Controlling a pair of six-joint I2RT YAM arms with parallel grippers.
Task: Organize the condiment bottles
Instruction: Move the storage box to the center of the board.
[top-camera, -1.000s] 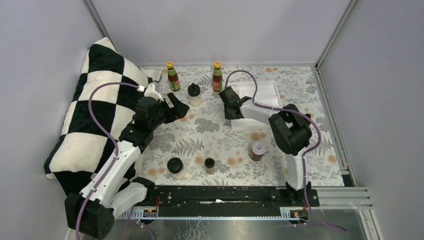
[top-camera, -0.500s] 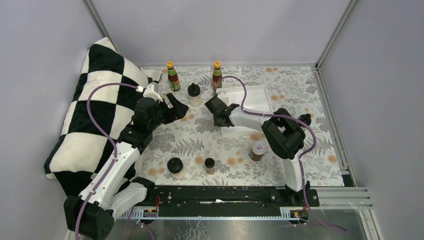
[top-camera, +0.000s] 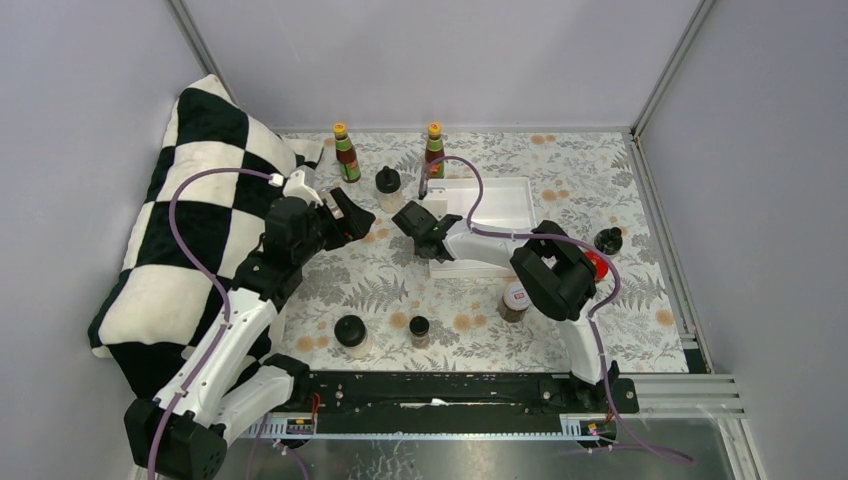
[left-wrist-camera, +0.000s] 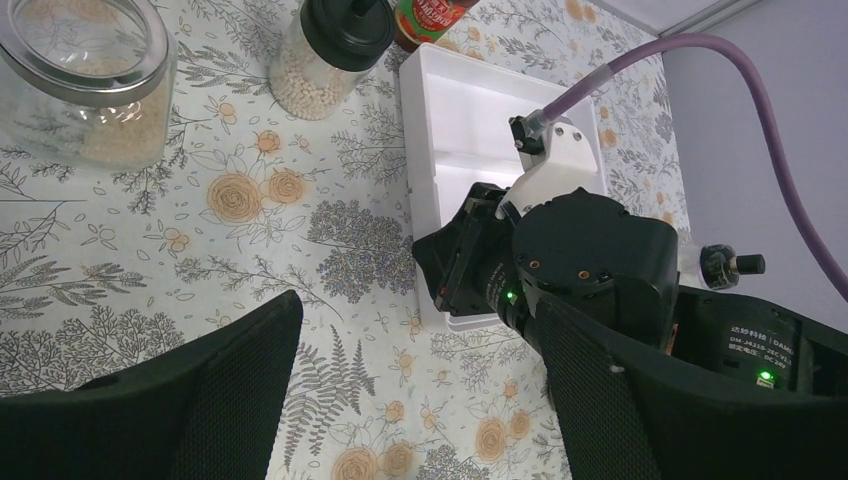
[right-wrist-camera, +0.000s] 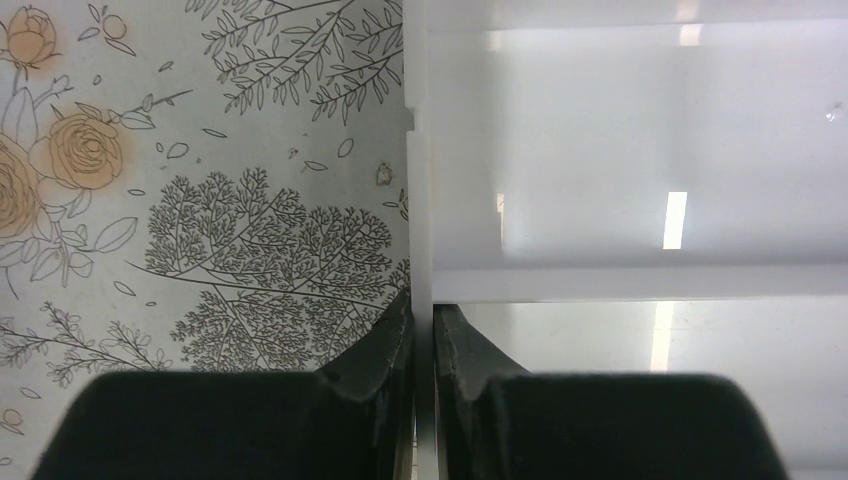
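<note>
The right claw (right-wrist-camera: 421, 322) is clamped on the left wall of the white rectangular plastic tray (right-wrist-camera: 620, 130), and the left claw (top-camera: 356, 214) hangs with fingers wide apart, gripping nothing, over the floral tablecloth (top-camera: 440, 290) at 10 o'clock. Nearest, a black-lidded clear jar (top-camera: 350, 333) and a smaller dark-capped jar (top-camera: 419, 328) stand at 6 to 7 o'clock, and a white-and-red-lidded jar (top-camera: 517, 297) at 5 o'clock. Farther off a black-capped jar of pale grains (top-camera: 388, 189) stands at 11 o'clock, then a tall orange-capped red-sauce bottle (top-camera: 346, 153) beyond it and a second orange-capped bottle (top-camera: 434, 150) at 12 o'clock, just beside the tray's far-left corner.
</note>
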